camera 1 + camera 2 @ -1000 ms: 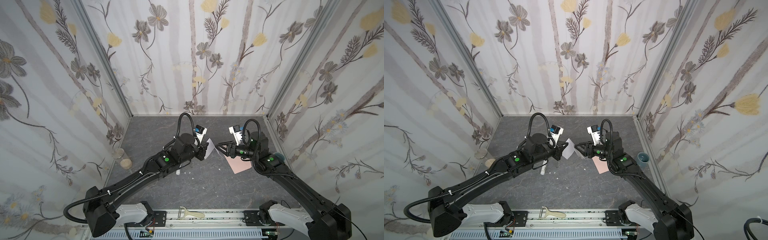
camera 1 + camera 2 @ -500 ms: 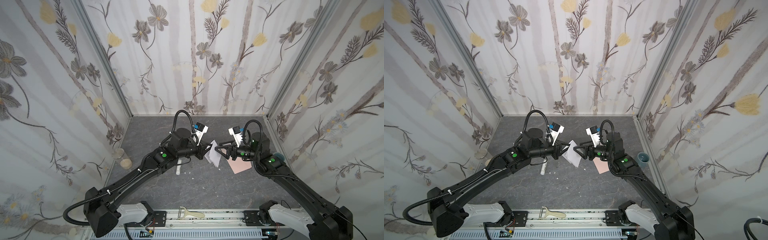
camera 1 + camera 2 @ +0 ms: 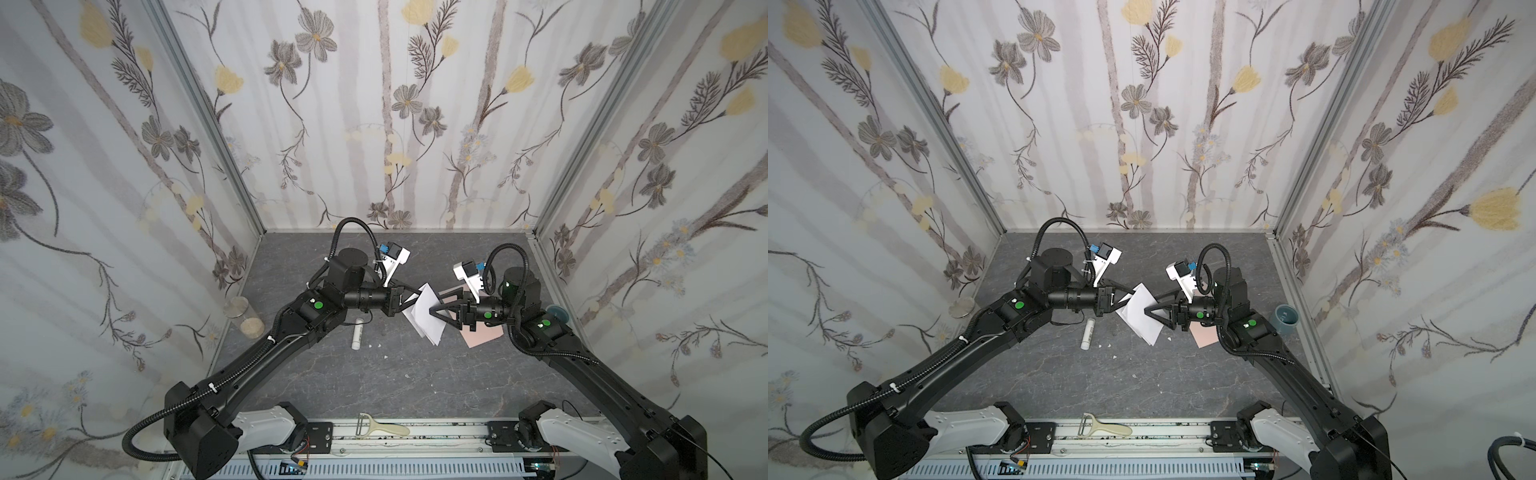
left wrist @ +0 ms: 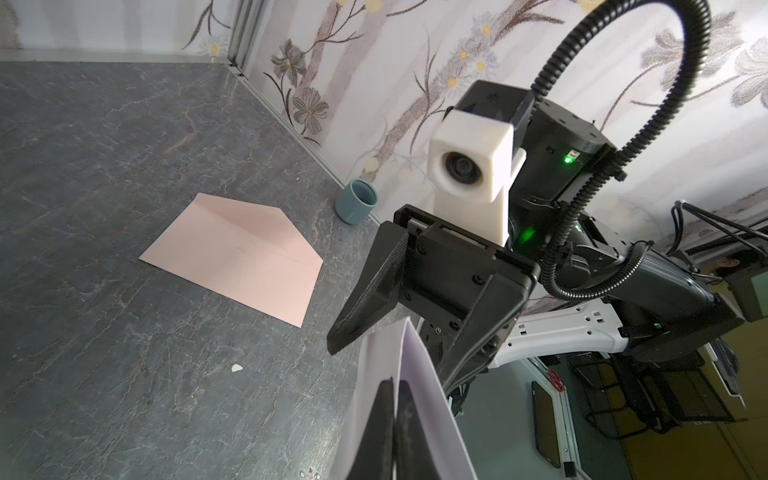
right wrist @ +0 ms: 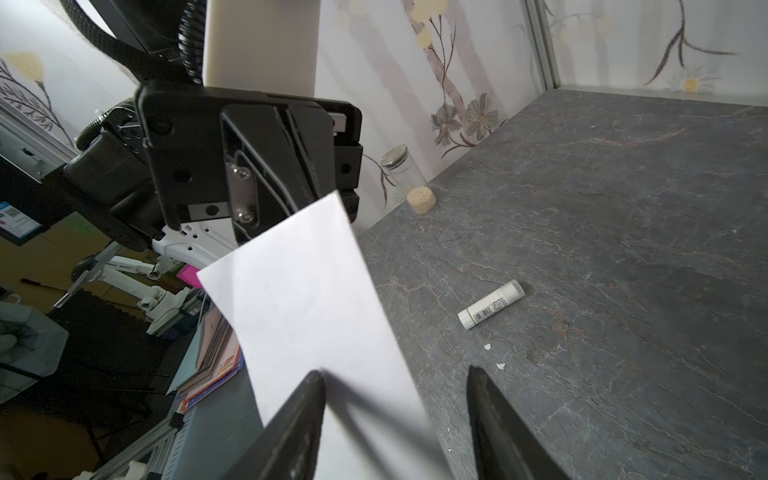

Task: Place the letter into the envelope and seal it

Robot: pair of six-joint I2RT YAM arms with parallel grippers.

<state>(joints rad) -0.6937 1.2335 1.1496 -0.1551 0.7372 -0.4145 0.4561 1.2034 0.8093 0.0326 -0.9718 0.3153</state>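
The letter point(image 3: 426, 316) point(image 3: 1140, 313) is a folded white sheet held in the air above the middle of the table. My left gripper point(image 3: 413, 298) point(image 4: 395, 386) is shut on one edge of it, and its two leaves point(image 4: 419, 374) spread past the fingers. Facing it, my right gripper point(image 3: 435, 303) point(image 5: 395, 372) is open, its jaws standing on either side of the sheet's point(image 5: 307, 291) opposite edge without pinching it. The pale pink envelope point(image 3: 484, 334) point(image 4: 237, 253) lies flat on the table under the right wrist, flap open.
A white glue stick point(image 3: 356, 336) point(image 5: 490, 303) lies on the grey table left of centre. A glass jar point(image 3: 245, 318) stands by the left wall and a blue cup point(image 3: 1285, 320) point(image 4: 355, 201) by the right wall. A peeler point(image 3: 382, 426) rests on the front rail.
The left gripper has moved back a little to the left, still holding the letter. The right jaws have widened and now straddle the sheet's edge.
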